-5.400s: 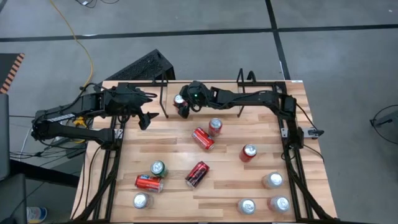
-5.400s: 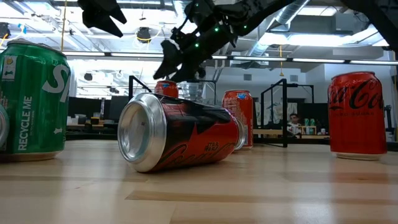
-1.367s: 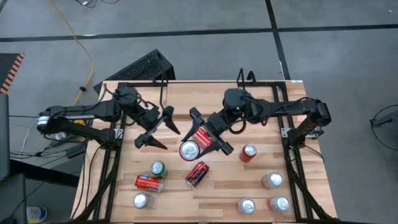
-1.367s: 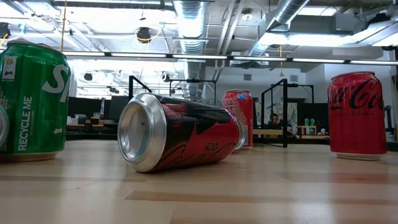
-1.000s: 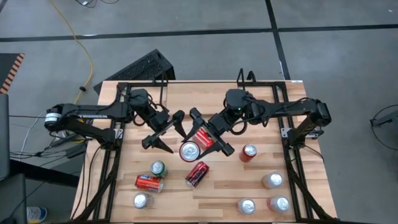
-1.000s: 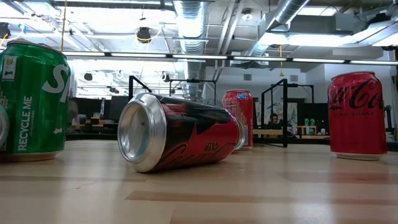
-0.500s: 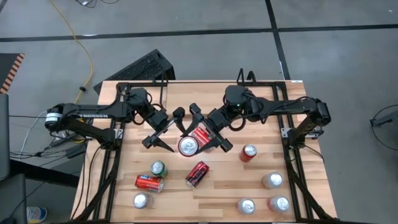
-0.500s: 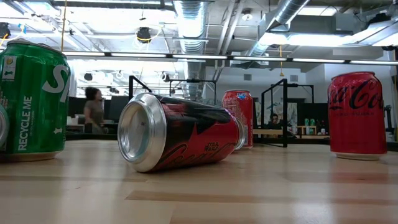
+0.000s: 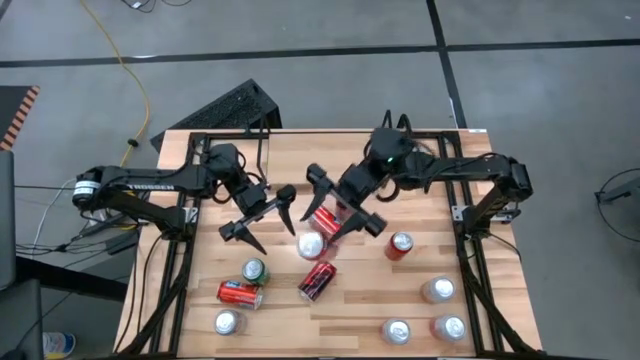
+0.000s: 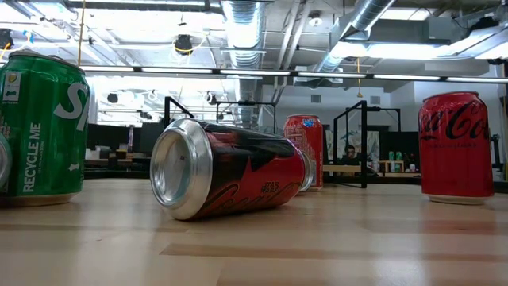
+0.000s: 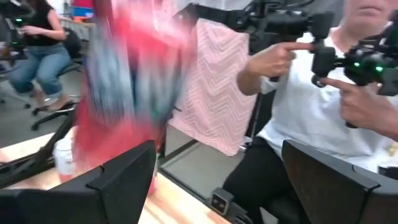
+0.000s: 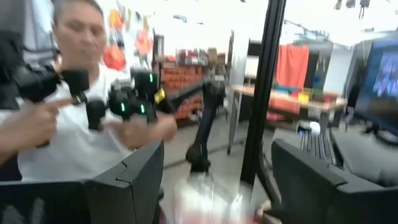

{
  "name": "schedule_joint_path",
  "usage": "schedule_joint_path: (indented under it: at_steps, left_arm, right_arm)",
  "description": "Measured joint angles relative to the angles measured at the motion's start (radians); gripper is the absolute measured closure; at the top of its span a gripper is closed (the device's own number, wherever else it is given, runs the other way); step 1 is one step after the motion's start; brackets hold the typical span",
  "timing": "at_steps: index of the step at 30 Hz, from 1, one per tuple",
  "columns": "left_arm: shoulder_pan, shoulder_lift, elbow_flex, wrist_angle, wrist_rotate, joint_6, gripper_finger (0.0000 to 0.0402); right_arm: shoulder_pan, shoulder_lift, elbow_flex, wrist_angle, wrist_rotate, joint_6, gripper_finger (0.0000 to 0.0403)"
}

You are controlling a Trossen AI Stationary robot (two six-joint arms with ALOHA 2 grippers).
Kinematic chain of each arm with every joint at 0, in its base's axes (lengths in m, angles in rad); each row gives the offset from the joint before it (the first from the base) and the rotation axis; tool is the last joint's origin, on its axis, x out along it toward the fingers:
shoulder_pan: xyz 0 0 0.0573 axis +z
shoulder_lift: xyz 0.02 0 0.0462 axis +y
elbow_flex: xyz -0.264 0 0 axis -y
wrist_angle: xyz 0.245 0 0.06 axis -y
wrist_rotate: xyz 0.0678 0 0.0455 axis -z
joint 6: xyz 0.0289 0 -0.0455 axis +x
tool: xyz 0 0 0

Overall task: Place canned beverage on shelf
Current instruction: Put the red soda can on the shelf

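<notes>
over the middle of the pale wooden desk (image 9: 400, 300), in the high view, the two dark arms meet with their grippers facing each other. the right gripper (image 9: 342, 208) has its fingers spread wide, and a red drink can with a silver top (image 9: 318, 232) lies between and just below them; the can is blurred there, so whether the fingers touch it cannot be told. the left gripper (image 9: 260, 212) sits just beside it, its two fingers also spread wide with nothing between them. in the left wrist view the same red can (image 11: 127, 93) is a smear of red in front of the left gripper's own dark fingers (image 11: 124, 180), and a person in a white shirt (image 11: 311, 106) holding dark control handles stands beyond the desk.

the small black wire shelf with upright end loops (image 9: 330, 140) stands at the far edge of the desk, behind both grippers and well apart from the red can.

elsewhere on the desk, a black-and-red can on its side (image 9: 317, 280), an upright green can (image 9: 254, 271), a red can lying flat (image 9: 238, 293) and an upright red can (image 9: 400, 245) sit nearer the front; several silver-topped cans (image 9: 440, 290) stand near the right front corner.
</notes>
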Motion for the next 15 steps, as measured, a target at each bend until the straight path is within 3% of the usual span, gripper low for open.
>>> schedule_joint_path:
  at_steps: [5,9,13,15]
  left_arm:
    - [0.029,0.035,0.002,-0.043,-0.035,0.024,0.0068]
    - [0.073,0.035,0.001,-0.242,-0.075,0.104,0.0068]
    - [0.134,0.018,0.001,-0.534,-0.345,0.198,0.0068]
    - [0.161,0.009,0.001,-0.634,-0.392,0.213,0.0068]
  right_arm:
    - [-0.009,0.002,-0.001,0.002,-0.022,0.004,0.0127]
    - [-0.062,0.0,0.0,-0.069,-0.001,0.018,0.0127]
    - [-0.141,-0.012,-0.001,-0.373,0.121,0.034,0.0127]
    - [-0.168,-0.036,-0.002,-0.593,0.187,0.046,0.0127]
